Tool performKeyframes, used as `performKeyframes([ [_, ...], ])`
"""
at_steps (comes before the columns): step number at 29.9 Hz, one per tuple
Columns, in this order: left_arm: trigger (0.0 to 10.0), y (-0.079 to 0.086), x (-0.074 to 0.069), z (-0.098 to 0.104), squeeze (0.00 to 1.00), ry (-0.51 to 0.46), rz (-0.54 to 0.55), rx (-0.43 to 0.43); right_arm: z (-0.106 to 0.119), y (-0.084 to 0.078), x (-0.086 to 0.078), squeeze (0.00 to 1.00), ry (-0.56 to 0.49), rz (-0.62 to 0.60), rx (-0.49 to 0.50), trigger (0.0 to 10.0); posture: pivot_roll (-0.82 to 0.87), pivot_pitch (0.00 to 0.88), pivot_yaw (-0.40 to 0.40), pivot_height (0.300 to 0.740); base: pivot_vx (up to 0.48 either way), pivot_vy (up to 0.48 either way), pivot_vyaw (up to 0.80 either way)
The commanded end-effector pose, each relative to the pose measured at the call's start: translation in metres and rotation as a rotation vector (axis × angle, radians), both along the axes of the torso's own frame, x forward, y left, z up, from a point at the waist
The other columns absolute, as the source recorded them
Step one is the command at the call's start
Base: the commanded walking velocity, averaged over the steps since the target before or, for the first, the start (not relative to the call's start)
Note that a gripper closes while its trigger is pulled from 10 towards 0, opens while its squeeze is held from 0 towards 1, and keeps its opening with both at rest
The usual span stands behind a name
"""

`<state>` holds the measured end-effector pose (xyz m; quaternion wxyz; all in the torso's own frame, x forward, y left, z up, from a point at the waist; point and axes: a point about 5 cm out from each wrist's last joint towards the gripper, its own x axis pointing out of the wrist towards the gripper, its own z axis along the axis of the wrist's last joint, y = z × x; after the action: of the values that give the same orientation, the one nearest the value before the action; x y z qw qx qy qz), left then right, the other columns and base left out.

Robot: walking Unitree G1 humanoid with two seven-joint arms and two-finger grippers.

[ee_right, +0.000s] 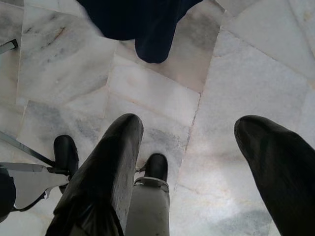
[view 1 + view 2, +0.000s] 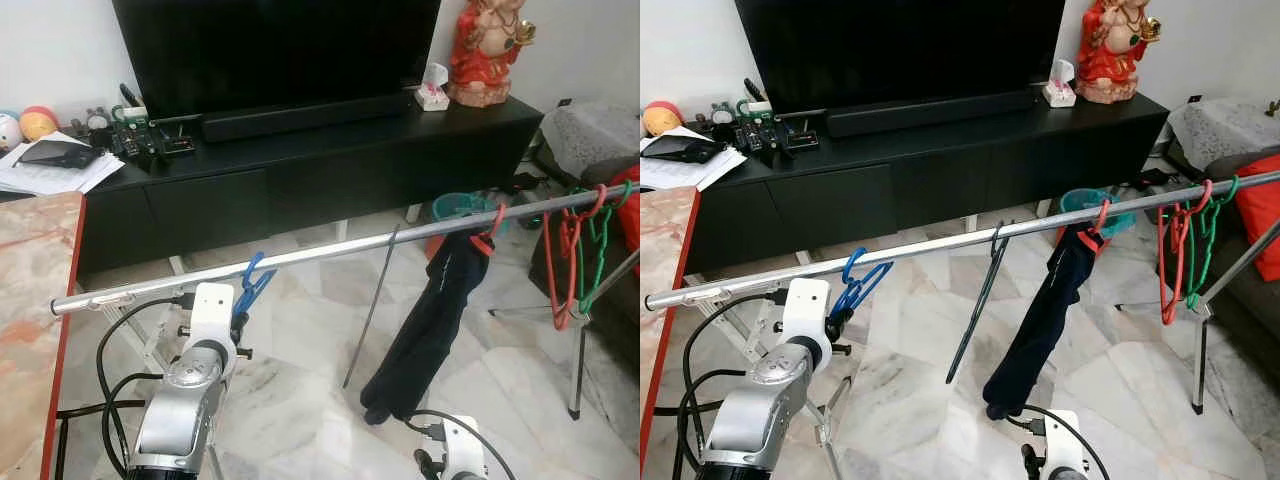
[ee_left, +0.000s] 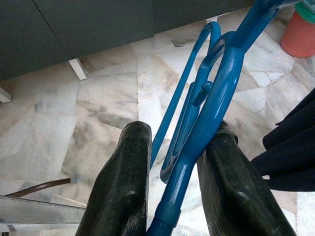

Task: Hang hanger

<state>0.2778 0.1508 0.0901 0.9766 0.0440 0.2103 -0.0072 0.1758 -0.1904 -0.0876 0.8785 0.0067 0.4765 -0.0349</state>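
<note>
Left claw [image 3: 170,196]: my left arm is raised to the left end of the silver rail [image 2: 330,248]. The wrist view shows both black fingers [image 3: 120,187] closed on the lower stem of the blue hanger [image 3: 216,98]. In the eye views the blue hanger's [image 2: 250,280] hook sits at the rail, just above the wrist. I cannot tell whether the hook is over the rail or only against it.

Handling, my judgement: thin moulded plastic, so light and fairly stiff, with some flex in the slim arms. The surface looks smooth and may pivot or slip between the pads. The present hold is low on the stem, below the loop, which leaves the hook clear. I would keep that spot and squeeze only moderately.

Mid rail: a dark thin hanger [image 2: 980,290] dangles at a slant. Next along, a navy garment [image 2: 425,330] hangs from a red hanger [image 2: 490,232].

Right end of rail: a cluster of red and green hangers [image 2: 575,250], well apart from the blue one.

Right claw [image 1: 189,167]: well above the marble floor [image 1: 162,103], fingers spread wide and holding nothing. Idle.
</note>
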Motion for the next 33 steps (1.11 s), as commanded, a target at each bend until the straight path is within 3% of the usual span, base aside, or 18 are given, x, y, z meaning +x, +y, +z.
performKeyframes([
  [1,10.0,-0.001,-0.001,0.0,0.02,0.008,-0.011,0.001,0.0,-0.001,0.001,0.0,0.006,0.006,-0.006,10.0,0.06,0.0,-0.023,0.74,0.0,0.0,0.0],
  [2,10.0,-0.002,-0.001,0.001,0.17,0.002,-0.019,-0.002,0.0,-0.001,0.001,0.0,0.006,0.007,-0.006,10.0,0.06,0.0,-0.023,0.74,0.0,0.0,0.0],
  [3,10.0,-0.002,-0.001,0.004,0.53,-0.015,-0.027,-0.009,0.0,-0.001,0.001,0.0,0.006,0.008,-0.006,10.0,0.06,0.0,-0.023,0.74,0.0,0.0,0.0],
  [4,10.0,-0.002,-0.001,0.004,0.69,-0.018,-0.026,-0.012,0.0,-0.001,0.001,0.0,0.006,0.01,-0.006,10.0,0.06,0.0,-0.023,0.74,0.0,0.0,0.0],
  [5,10.0,-0.002,-0.001,0.005,0.69,-0.019,-0.025,-0.014,0.0,-0.001,0.001,0.0,0.006,0.011,-0.007,10.0,0.06,0.0,-0.023,0.74,0.0,0.0,0.0],
  [6,10.0,-0.003,-0.001,0.007,1.0,-0.03,-0.037,-0.014,0.0,-0.001,0.001,0.0,0.006,0.011,-0.007,10.0,0.06,0.0,-0.023,0.74,0.0,0.0,0.0],
  [19,10.0,-0.008,-0.003,0.019,1.0,-0.094,-0.117,-0.028,0.001,-0.001,0.001,0.0,0.006,0.017,-0.01,10.0,0.06,0.0,-0.027,0.74,0.0,0.0,0.0],
  [26,10.0,-0.009,-0.005,0.036,1.0,-0.188,-0.178,-0.04,0.001,-0.001,0.001,0.0,0.005,0.017,-0.011,10.0,0.07,0.0,-0.029,0.74,0.0,0.0,0.0],
  [29,10.0,-0.006,-0.017,0.048,1.0,-0.213,-0.281,-0.023,0.001,-0.001,0.002,0.0,0.005,0.021,-0.012,10.0,0.06,0.0,-0.027,0.74,0.0,0.0,0.0],
  [33,10.0,0.002,-0.024,0.052,1.0,-0.236,-0.314,-0.041,0.001,-0.001,0.002,0.0,0.005,0.02,-0.012,10.0,0.06,0.0,-0.027,0.74,0.0,0.0,0.0],
])
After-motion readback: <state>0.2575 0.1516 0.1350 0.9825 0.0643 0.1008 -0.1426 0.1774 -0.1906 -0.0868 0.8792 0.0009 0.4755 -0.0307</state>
